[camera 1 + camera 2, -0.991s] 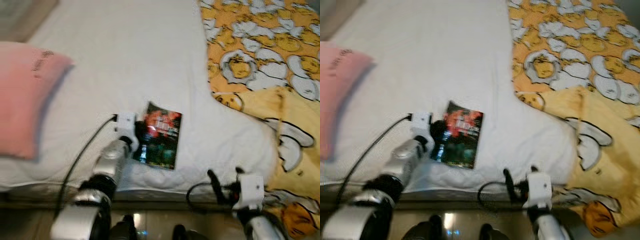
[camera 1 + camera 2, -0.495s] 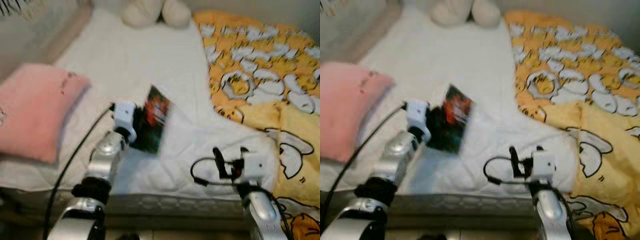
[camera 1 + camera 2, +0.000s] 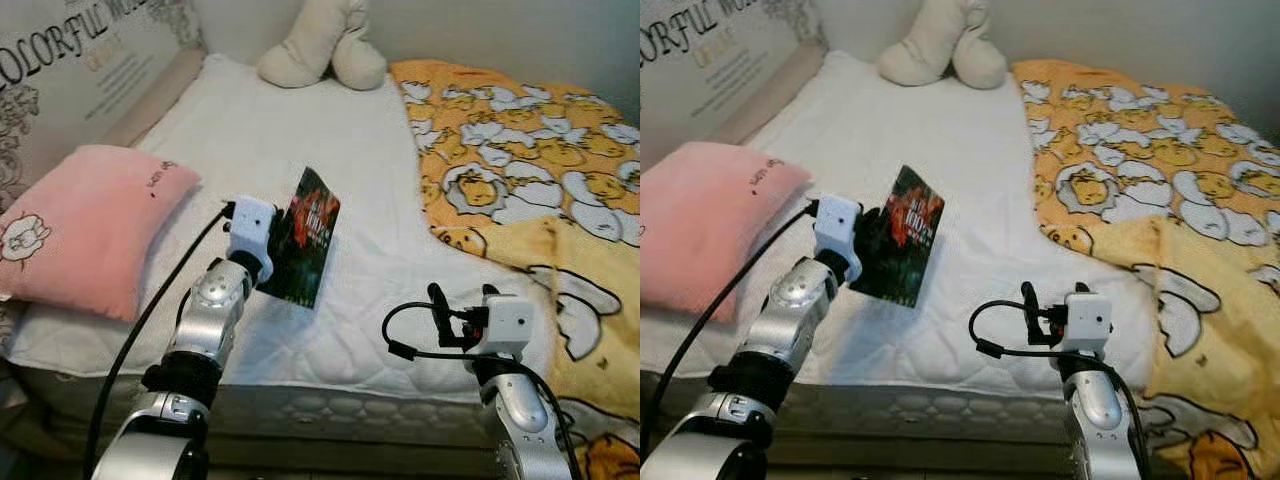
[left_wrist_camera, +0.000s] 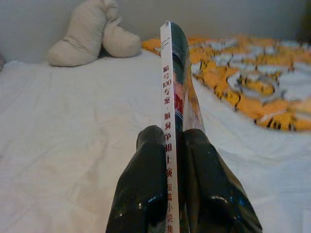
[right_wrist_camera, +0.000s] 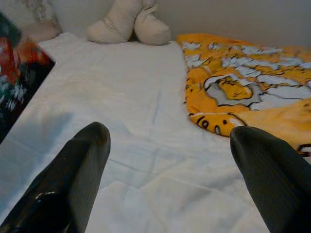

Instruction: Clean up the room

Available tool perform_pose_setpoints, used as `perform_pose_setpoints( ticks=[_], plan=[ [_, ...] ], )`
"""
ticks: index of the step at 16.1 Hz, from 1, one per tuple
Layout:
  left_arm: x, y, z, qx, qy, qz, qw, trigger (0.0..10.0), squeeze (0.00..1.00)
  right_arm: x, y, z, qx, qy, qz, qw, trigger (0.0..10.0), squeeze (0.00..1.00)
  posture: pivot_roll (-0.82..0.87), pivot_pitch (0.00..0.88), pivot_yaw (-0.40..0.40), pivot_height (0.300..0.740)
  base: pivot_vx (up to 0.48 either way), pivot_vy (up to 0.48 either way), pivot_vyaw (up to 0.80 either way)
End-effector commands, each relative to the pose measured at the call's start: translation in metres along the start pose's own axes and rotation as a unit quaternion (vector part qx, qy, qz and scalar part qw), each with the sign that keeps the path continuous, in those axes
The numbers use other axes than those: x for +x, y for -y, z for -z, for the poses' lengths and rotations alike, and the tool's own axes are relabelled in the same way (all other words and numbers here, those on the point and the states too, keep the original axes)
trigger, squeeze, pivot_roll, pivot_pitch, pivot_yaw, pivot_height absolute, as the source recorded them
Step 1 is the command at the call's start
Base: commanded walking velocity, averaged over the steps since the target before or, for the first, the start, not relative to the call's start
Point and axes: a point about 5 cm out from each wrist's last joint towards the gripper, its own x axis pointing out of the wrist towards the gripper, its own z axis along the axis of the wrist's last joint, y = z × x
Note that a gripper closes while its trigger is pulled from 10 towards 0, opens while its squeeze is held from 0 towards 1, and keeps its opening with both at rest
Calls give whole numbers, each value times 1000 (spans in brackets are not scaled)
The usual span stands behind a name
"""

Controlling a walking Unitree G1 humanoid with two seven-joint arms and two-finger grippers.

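A thin book (image 3: 310, 240) with a dark red and green cover is held up off the white bed (image 3: 300, 140), tilted on edge. My left gripper (image 3: 278, 250) is shut on its left edge. In the left wrist view the book's white spine (image 4: 168, 111) runs between the two black fingers (image 4: 146, 194). My right gripper (image 3: 436, 318) hangs over the bed's front edge, open and holding nothing. In the right wrist view its fingers (image 5: 68, 179) stand wide apart above the sheet.
A pink pillow (image 3: 85, 225) lies at the bed's left. An orange duck-print blanket (image 3: 530, 180) covers the right side. A cream plush toy (image 3: 320, 45) sits at the head. A printed wall panel (image 3: 70, 60) runs along the left.
My left gripper has lifted the book from lying flat on the sheet to standing tilted in the air. The camera has tipped up, bringing the plush toy and wall into view.
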Motion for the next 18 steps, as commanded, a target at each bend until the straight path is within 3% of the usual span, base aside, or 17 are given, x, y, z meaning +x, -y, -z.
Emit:
perform_pose_setpoints(
  ticks=[1,5,9,12,18],
  plan=[
    [7,-5,-12,23,19,-6,1000,10000,0,1,1,0,4,7,9,1000,10000,0,57,0,0,740,0,315,0],
    [10,-14,-14,43,10,-24,999,10000,0,-1,-2,1,4,8,7,1000,10000,0,45,0,3,740,0,480,0],
    [14,-9,-10,44,2,-18,999,10000,0,-2,-1,2,-3,7,3,1000,10000,0,39,0,-2,740,0,480,0],
    [17,-1,-6,56,-16,-8,998,10000,0,-1,-1,3,-4,7,0,1000,10000,0,41,0,-7,740,0,0,0],
    [28,21,-11,29,-12,10,999,10000,0,-7,-5,5,-2,2,-4,1000,10000,0,29,0,-12,740,0,0,0]
  ],
)
